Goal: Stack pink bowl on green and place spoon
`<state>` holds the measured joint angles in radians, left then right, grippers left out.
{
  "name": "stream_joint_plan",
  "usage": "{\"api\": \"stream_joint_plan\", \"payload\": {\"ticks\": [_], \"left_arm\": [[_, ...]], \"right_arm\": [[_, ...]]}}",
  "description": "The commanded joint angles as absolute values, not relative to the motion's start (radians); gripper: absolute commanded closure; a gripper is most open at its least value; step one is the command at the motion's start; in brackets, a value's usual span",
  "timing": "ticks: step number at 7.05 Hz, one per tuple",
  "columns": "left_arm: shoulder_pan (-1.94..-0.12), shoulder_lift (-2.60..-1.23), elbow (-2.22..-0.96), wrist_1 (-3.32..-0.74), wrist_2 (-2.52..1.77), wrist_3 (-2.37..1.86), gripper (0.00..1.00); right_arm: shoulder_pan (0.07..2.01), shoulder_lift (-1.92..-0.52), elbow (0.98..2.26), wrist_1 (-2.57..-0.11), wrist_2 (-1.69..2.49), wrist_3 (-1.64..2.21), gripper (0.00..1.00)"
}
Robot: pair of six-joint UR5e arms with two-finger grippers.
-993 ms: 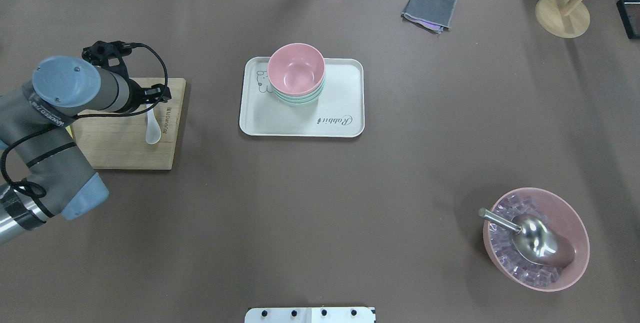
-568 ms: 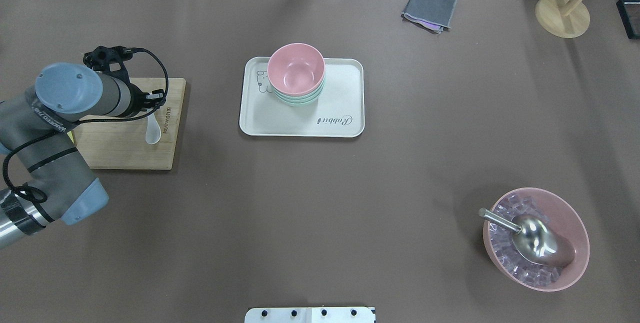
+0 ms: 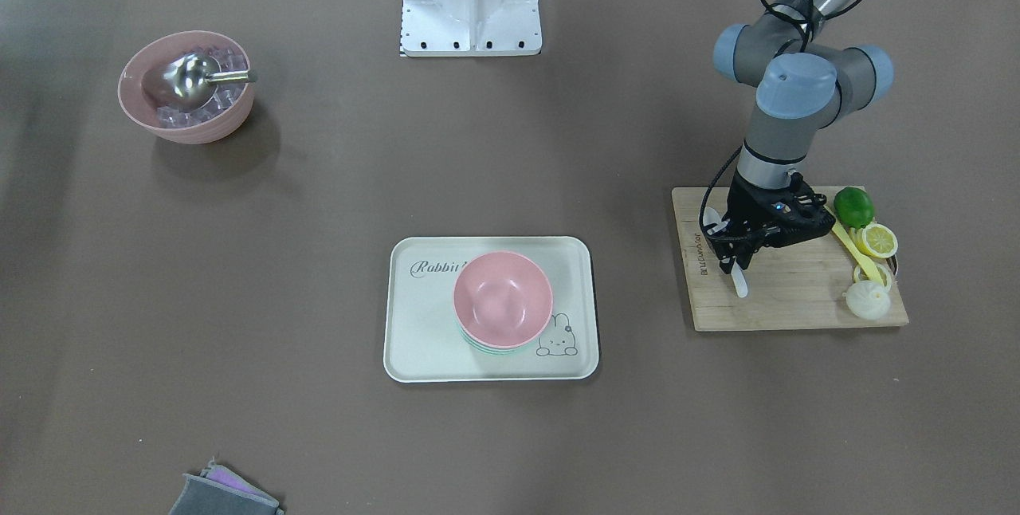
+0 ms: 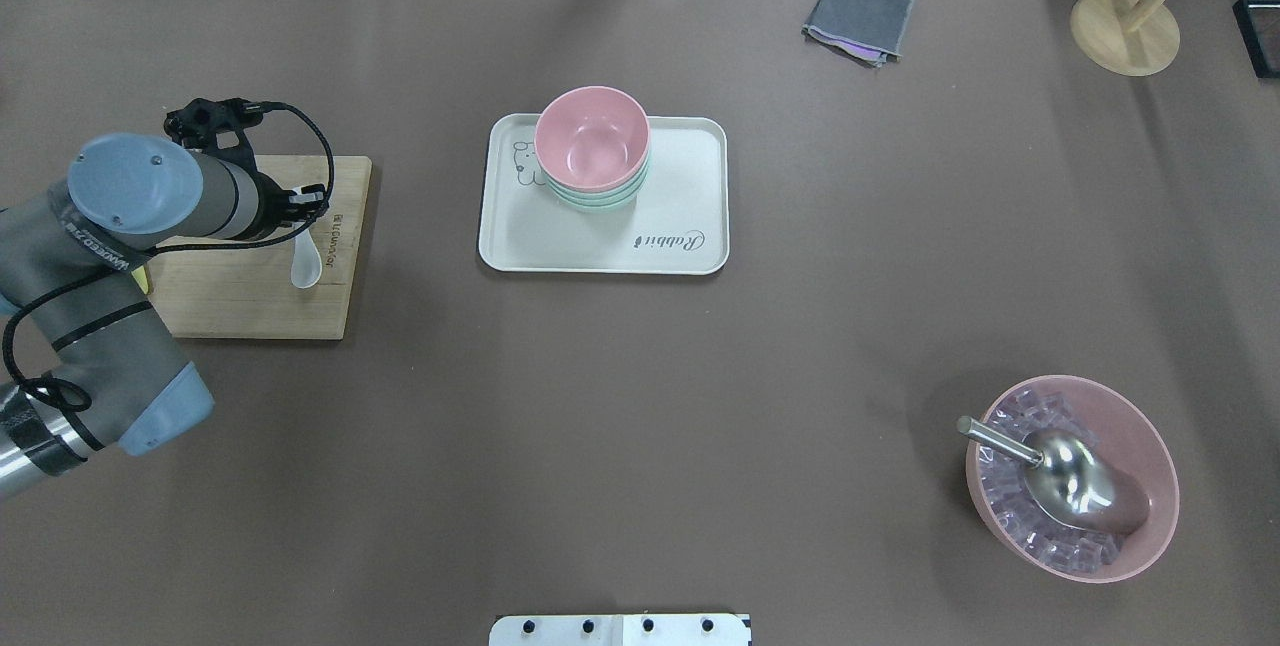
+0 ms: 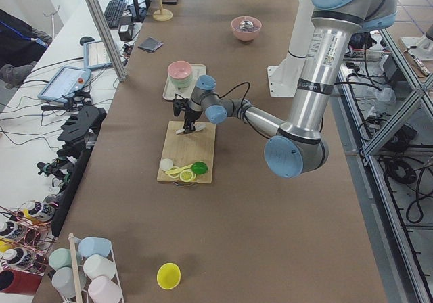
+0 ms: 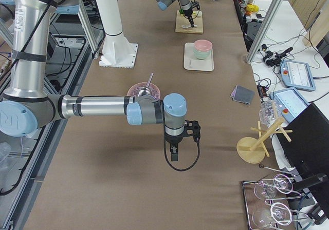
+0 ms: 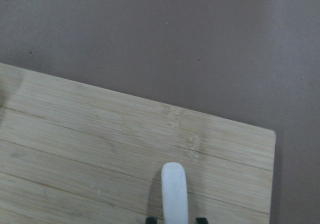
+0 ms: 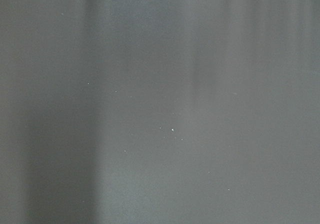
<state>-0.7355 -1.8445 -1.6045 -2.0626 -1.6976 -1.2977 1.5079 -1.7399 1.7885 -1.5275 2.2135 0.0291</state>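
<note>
Spanning the scene, the table (image 4: 640, 406) carries a tray (image 4: 690, 176) where the pink bowl (image 4: 592, 141) sits nested on the green bowl (image 4: 600, 201). On the cutting board (image 4: 250, 296), the left gripper (image 3: 737, 258) is closing on the white spoon (image 4: 305, 261). Whether the right gripper (image 6: 174, 149) is apart or together cannot be told.

spoon (image 7: 174, 194) handle cut off, btm edge

Bare table between cutting board (image 4: 255, 291) and tray (image 4: 600, 251), lime (image 3: 853, 205) and lemon slices (image 3: 876, 241) crowding board's outer end
</note>
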Motion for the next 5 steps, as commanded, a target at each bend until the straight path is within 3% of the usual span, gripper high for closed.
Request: {"api": "stream_joint_plan", "payload": {"ticks": [1,2,5], "left_arm": [[-0.735,-1.841,-1.605,-2.063,-1.689,-1.299,0.90],[-0.736,-1.841,-1.608,-2.065,-1.684,-1.299,1.00],[-0.735,-1.867,-1.702,-2.045,-1.686,-1.421,1.00]], "right_arm": [[1.508,-1.741,1.787,-1.526,2.214,0.029,0.00],[1.508,-1.741,1.787,-1.528,2.214,0.029,0.00],[1.508,-1.741,1.778,-1.529,2.221,0.029,0.00]]}}
